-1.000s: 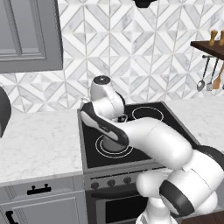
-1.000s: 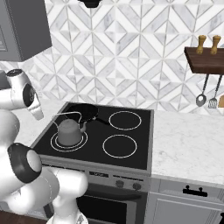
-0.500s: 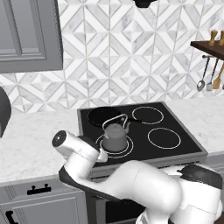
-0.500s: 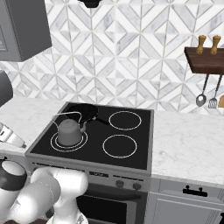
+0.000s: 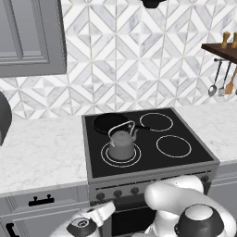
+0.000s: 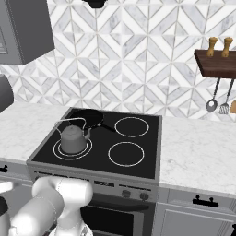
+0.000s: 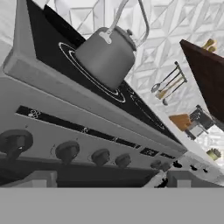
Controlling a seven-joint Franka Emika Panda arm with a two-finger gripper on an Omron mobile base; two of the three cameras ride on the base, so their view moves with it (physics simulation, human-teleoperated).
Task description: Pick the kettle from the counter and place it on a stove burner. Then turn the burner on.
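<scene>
The bench (image 5: 41, 152) of white veined stone runs on both sides of the black glass cooktop (image 5: 185, 159), above and beyond the end effector (image 7: 109, 177), which hangs low in front of the stove's face. On the cooktop, the kettle (image 5: 121, 145) sits upright on the front-left stove burner (image 5: 105, 157), the double-ringed circle, centred inside its rings. From the hand camera the kettle (image 7: 105, 54) is up and ahead of the end effector, well apart from it, past the front edge of the stove. The end effector is released, its fingers spread wide and holding nothing.

Just behind the kettle lies a flat black frying pan (image 5: 109, 122) on the rear-left circle, its handle reaching toward the middle of the cooktop; whether it touches the kettle cannot be told. The two right-hand circles are single rings.

Between the end effector and the kettle stands the stove's control panel with a row of dark knobs (image 7: 68, 151); the fingertips are near them but not touching. Farther off to the right, a wooden shelf (image 6: 216, 64) on the tiled wall has utensils (image 6: 219, 103) hanging under it.
</scene>
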